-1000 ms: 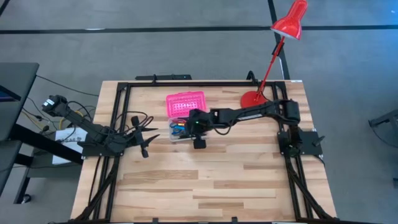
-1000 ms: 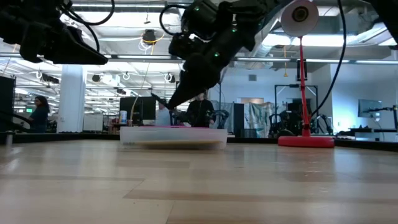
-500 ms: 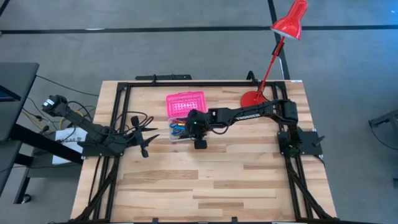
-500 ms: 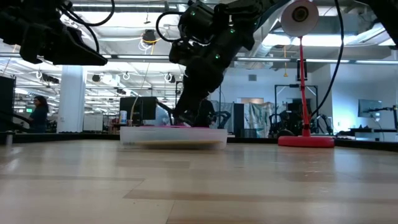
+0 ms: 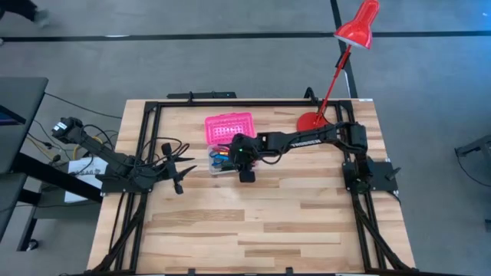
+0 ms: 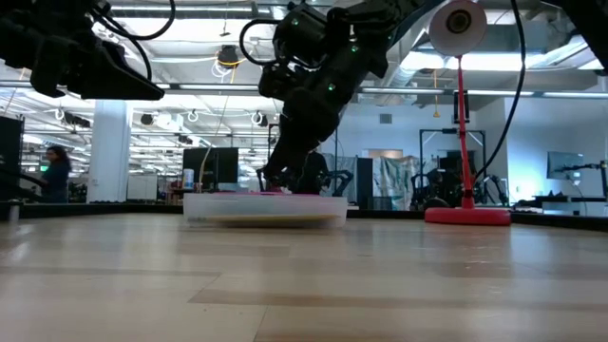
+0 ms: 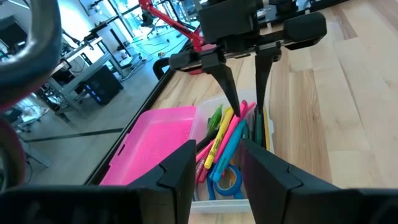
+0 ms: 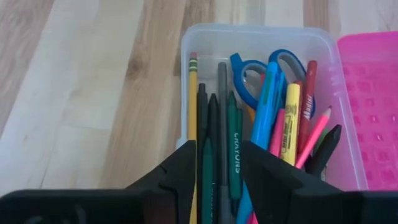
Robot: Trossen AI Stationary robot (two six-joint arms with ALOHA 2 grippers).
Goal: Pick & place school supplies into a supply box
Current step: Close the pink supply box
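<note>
The jaws of the right gripper (image 7: 244, 99) stand spread and empty, their two dark fingers pointing down at a slant into the supply box (image 8: 193, 46). In the left wrist view the fingertips sit among the pens, just above or touching them; no pen is pinched between them. In the high view this gripper (image 5: 243, 157) sits just left of the frame's centre, over the clear base, with the pink lid (image 5: 229, 126) lying open directly above it in the picture. The left gripper (image 5: 178, 170) waits at the left-middle of the frame, well apart from the box; its jaws show parted in its own wrist view, with nothing between them.

The box's long axis runs in line with the right gripper's view, and the supplies lie along that axis, side by side. The box holds a yellow pencil (image 8: 192, 93), dark green pens (image 8: 234, 143), a blue marker (image 8: 264, 106), a yellow marker (image 8: 290, 121), a pink pencil (image 8: 314, 140) and blue-handled scissors (image 8: 283, 62) at the far end. No supplies show loose on the table (image 5: 268, 222).

Judging from this, the right arm is the nearer one, the way clear is straight up out of the box, and the task looks nearly done.
</note>
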